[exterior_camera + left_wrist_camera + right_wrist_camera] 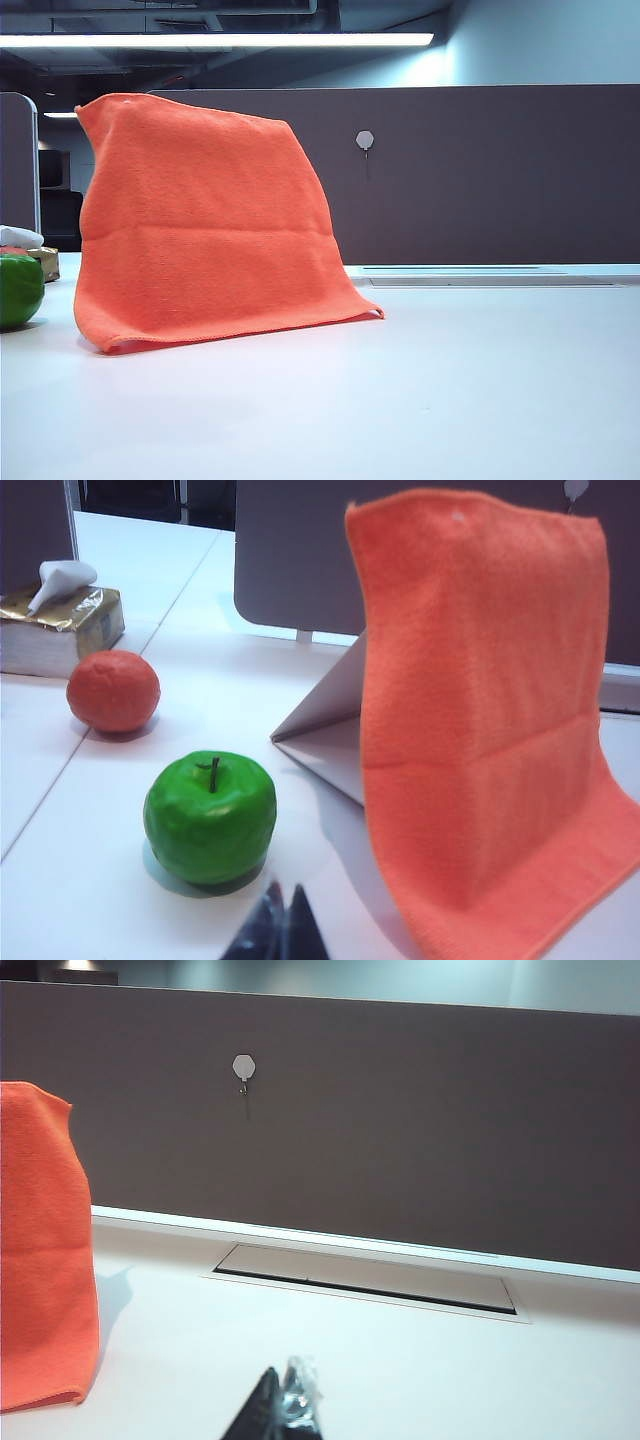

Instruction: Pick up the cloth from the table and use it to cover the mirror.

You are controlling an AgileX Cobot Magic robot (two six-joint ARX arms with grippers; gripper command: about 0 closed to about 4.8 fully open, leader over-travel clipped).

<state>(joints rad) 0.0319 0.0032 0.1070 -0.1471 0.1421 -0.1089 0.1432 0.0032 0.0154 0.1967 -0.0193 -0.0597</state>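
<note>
The orange cloth (200,230) hangs draped over the mirror, its lower edge resting on the white table (420,400). In the left wrist view the cloth (480,720) hides the mirror's face, and only a grey folded stand panel (325,730) of the mirror shows beside it. My left gripper (287,886) is shut and empty, well above the table, short of the green apple and apart from the cloth. Off to the cloth's (40,1250) right, my right gripper (284,1364) is shut with nothing in it. Neither gripper shows in the exterior view.
A green apple (210,820), an orange fruit (113,690) and a gold tissue box (60,630) stand left of the mirror. The dark brown partition (480,170) with a small hook (365,140) closes off the back, and a cable slot (365,1278) lies in the tabletop before it.
</note>
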